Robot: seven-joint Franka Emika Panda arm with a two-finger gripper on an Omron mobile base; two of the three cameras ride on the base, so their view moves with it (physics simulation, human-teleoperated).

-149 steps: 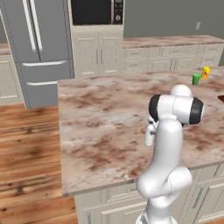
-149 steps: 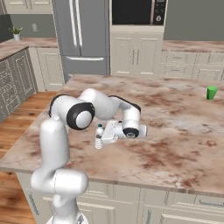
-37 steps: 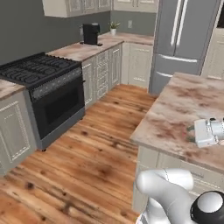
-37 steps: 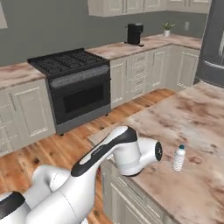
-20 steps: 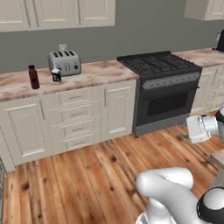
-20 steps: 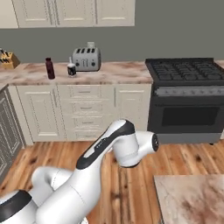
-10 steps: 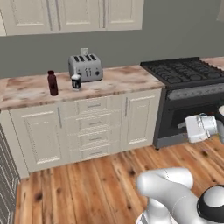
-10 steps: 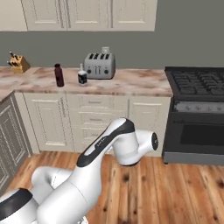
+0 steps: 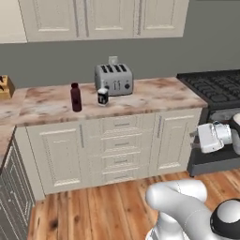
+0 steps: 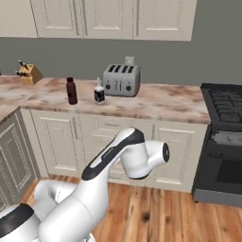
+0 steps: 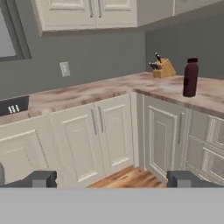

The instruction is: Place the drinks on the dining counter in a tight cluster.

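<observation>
Cream panelled cabinets run under a narrow brown-and-cream marbled wall counter, with a grey wall behind and wood plank flooring below. On that slab, in the left base view, a silver four-slot toaster stands near twelve o'clock; the small white bottle with a black label is just beside it at about eleven, and the dark maroon bottle with a dark cap is a little farther on at ten. A wooden knife block sits towards nine in the right base view, and a black stove lies at three.

Robot's two-finger gripper shows its dark tips spread wide apart with nothing between them, well apart from both bottles.

Risks, as I judge them: both bottles are narrow and upright, so a sideways brush from a finger or the wrist would likely tip one, and the maroon one could roll along the counter. White bottle and toaster stand close, so an approach from the toaster side may leave no room for a finger. The arm is held above counter height, well back from the cabinet fronts, and could clip the counter edge if lowered too early.
</observation>
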